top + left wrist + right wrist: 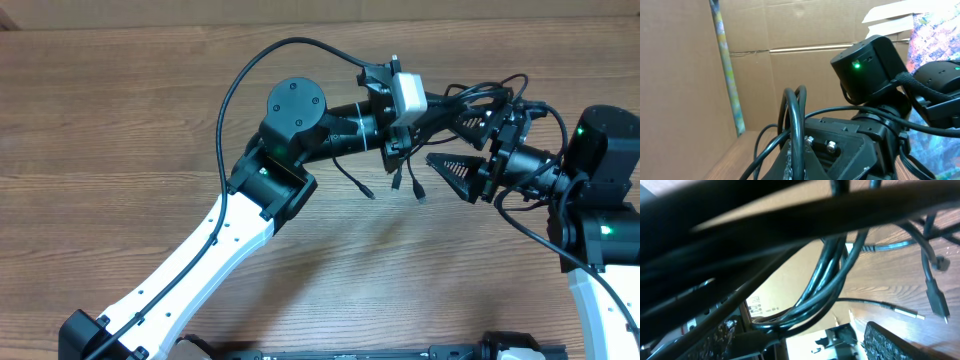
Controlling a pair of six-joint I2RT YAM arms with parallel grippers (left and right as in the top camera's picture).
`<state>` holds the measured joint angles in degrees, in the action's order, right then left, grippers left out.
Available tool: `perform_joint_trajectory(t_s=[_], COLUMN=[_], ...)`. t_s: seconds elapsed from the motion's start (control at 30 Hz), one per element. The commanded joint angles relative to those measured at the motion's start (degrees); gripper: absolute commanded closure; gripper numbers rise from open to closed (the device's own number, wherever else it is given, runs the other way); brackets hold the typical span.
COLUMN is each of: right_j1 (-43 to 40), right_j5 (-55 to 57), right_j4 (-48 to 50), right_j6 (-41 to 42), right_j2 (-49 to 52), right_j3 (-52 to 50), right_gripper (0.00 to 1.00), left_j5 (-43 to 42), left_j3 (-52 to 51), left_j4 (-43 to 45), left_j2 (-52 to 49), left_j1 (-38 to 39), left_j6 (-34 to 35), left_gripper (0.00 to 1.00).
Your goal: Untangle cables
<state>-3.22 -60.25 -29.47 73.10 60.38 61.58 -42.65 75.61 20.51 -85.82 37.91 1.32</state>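
clear of the desk (120, 130), the left jaws clamp the cables (470, 97), plug tips (418, 195) dangling beneath them; the right jaws, spread wide, are empty, the same bundle's strands running over the far jaw.

Above the right half of the table (120, 120), the cables (470, 92) hang bunched between the left gripper (440, 105), reaching in from the left, and the right gripper (447, 140) opposite it, their plug ends (397, 186) dangling on the near side.

Overhead looks straight down on the table (120, 130); both wrist views sit tight against cables (827, 272) all 3 share.
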Motion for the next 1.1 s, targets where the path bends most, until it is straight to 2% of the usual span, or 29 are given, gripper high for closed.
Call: perform_joint_trajectory(t_s=[0.0, 0.17, 0.3, 0.47, 0.5, 0.57, 0.87, 1.07], right_j1=[0.28, 0.28, 0.28, 0.26, 0.28, 0.28, 0.26, 0.26], right_j5=[-1.05, 1.25, 2.73, 3.72, 3.85, 3.85, 3.61, 1.84], right_j4=[0.42, 0.44, 0.42, 0.44, 0.44, 0.44, 0.46, 2.97], right_j6=[6.67, 15.67, 15.65, 15.65, 15.65, 15.63, 15.17, 14.99], right_j2=[-0.5, -0.52, -0.5, -0.5, -0.5, -0.5, -0.52, -0.52], right_j3=[0.31, 0.31, 0.31, 0.31, 0.31, 0.31, 0.31, 0.31], right_gripper=[0.18, 0.48, 0.67, 0.87, 0.93, 0.96, 0.96, 0.96], left_j5=[1.38, 5.77, 5.79, 5.77, 5.77, 5.77, 8.46, 8.76], left_j3=[0.66, 0.66, 0.66, 0.66, 0.66, 0.66, 0.66, 0.66], left_j4=[0.76, 0.83, 0.79, 0.74, 0.79, 0.74, 0.09, -7.08], left_j2=[1.18, 1.18, 1.18, 1.2, 1.2, 1.2, 1.2, 1.2], left_j1=[1.73, 3.56, 3.78, 3.78, 3.74, 3.74, 1.25, -6.97], left_j6=[0.57, 0.61, 0.85, 1.05, 1.05, 1.03, 1.05, 2.38], left_gripper=[0.96, 0.96, 0.96, 0.96, 0.96, 0.96, 0.96, 0.96])
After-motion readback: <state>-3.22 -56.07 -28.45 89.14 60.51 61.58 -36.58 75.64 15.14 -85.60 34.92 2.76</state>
